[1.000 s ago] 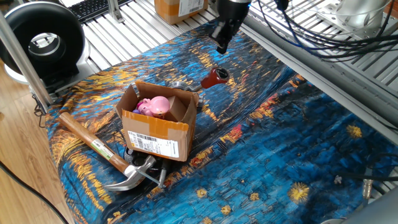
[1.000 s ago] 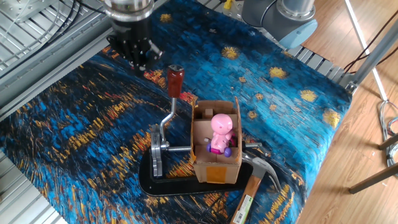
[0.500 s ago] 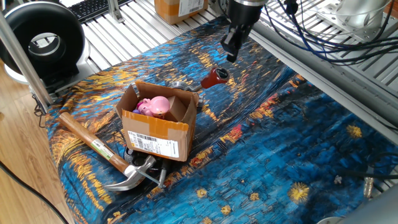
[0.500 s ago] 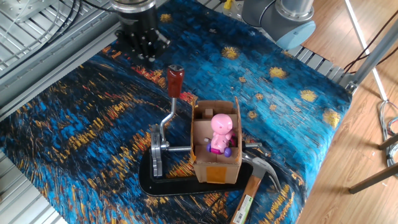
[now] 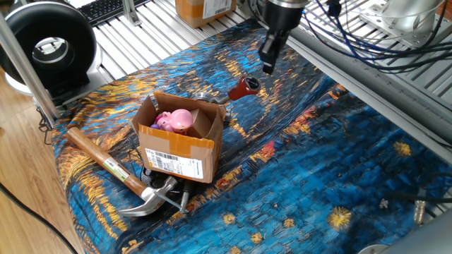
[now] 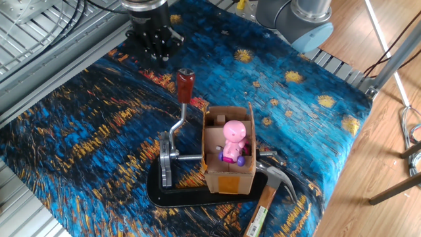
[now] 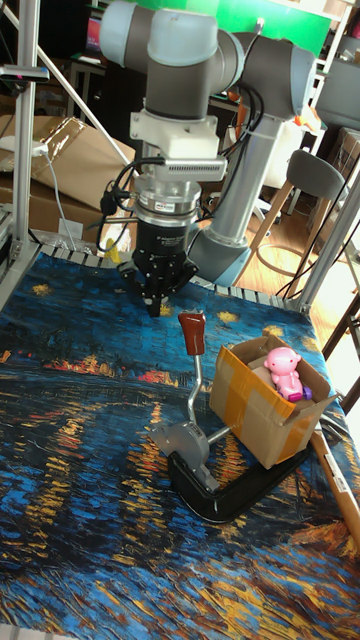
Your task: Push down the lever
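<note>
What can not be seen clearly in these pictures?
- Lever pivot: cardboard box hides it in one fixed view.
- Gripper opening: fingers are dark and small in every view.
- Claw hammer: cut by the bottom edge in the other fixed view, head beside the box.

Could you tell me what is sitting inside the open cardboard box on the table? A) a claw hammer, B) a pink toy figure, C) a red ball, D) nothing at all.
B: a pink toy figure sits inside the open cardboard box, seen in all three views; the claw hammer lies outside, on the cloth beside the box.
</note>
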Robot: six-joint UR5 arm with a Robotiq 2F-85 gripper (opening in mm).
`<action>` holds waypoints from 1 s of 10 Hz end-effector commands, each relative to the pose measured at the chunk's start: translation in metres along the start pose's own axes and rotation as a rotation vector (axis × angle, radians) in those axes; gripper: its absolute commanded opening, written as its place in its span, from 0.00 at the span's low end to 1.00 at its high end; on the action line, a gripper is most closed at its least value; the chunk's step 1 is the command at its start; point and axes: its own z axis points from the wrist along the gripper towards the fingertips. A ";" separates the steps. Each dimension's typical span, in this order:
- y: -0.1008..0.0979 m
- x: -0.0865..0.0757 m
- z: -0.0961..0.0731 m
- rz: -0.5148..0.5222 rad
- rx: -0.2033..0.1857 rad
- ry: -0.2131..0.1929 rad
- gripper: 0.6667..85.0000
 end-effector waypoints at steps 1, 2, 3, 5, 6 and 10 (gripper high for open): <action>0.000 0.008 0.008 -0.097 -0.020 -0.026 0.01; 0.004 0.008 0.011 -0.132 -0.032 -0.039 0.04; 0.008 0.006 0.015 -0.140 -0.050 -0.068 0.08; 0.013 0.001 0.026 -0.134 -0.037 -0.101 0.01; 0.017 -0.001 0.033 -0.119 -0.019 -0.102 0.01; 0.036 0.007 0.047 -0.173 -0.016 -0.128 0.13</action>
